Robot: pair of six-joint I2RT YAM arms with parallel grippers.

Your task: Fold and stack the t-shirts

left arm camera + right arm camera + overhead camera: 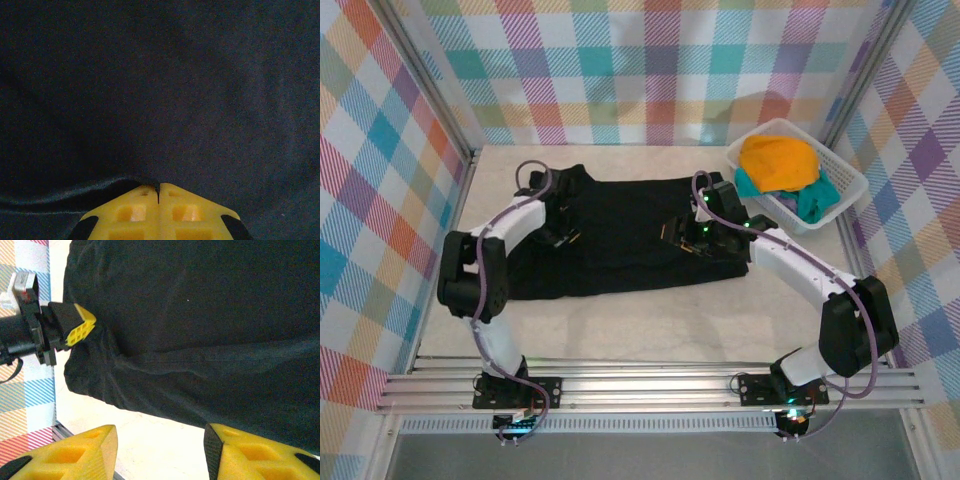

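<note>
On table (620,325) black t-shirt (620,240) lay spread flat, centre. L arm bent at elbow, reaching fwd & inward. L gripper (159,194) was down on shirt's left part, jaws pinched tight on a raised fold of cloth. R arm stretched fwd & left from base, wrist high over shirt's right side. R gripper (160,440) had jaws apart, nothing btwn them, above shirt's edge. Orange t-shirt (778,158) & teal t-shirt (817,205) sat in white basket (848,178), far right.

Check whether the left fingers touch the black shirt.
Touching. Left wrist view: the shut left fingers pinch a raised fold of the black shirt.
</note>
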